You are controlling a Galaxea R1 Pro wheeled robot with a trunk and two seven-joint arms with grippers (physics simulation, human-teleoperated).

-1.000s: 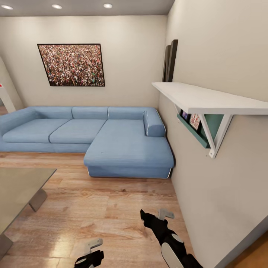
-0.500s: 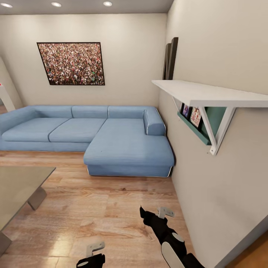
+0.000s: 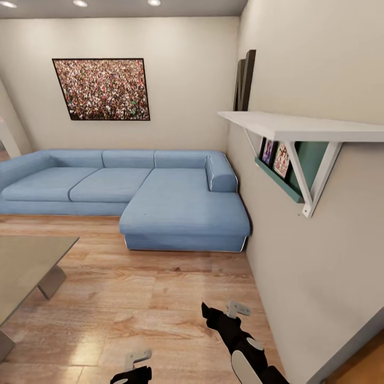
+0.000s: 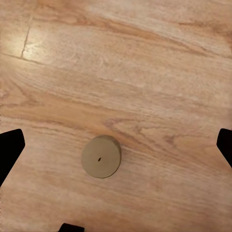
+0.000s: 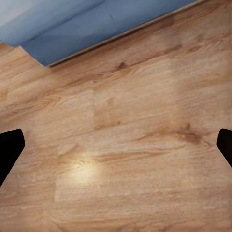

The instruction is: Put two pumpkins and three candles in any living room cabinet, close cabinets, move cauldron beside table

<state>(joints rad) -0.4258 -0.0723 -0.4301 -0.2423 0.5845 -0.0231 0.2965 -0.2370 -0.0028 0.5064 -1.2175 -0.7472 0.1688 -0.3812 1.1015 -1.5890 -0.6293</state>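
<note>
A stubby tan-brown candle [image 4: 100,157] stands upright on the wooden floor, seen from straight above with its wick dot in the middle. My left gripper [image 3: 133,367] hangs over it, open, its dark fingertips [image 4: 9,151] far apart on either side and not touching it. My right gripper [image 3: 224,311] is open over bare floor near the right wall, with nothing between its fingers. The glossy grey table [image 3: 26,261] shows at the left edge of the head view, one blocky leg under it.
A blue corner sofa [image 3: 160,192] fills the far side of the room, and its base [image 5: 96,34] is close ahead of my right gripper. A white wall shelf [image 3: 298,128] juts out at the right. Open wooden floor [image 3: 149,288] lies between table and sofa.
The whole head view has shifted a little, so the camera moved. The left gripper sits slightly lower in the picture. The right gripper has hardly moved.
</note>
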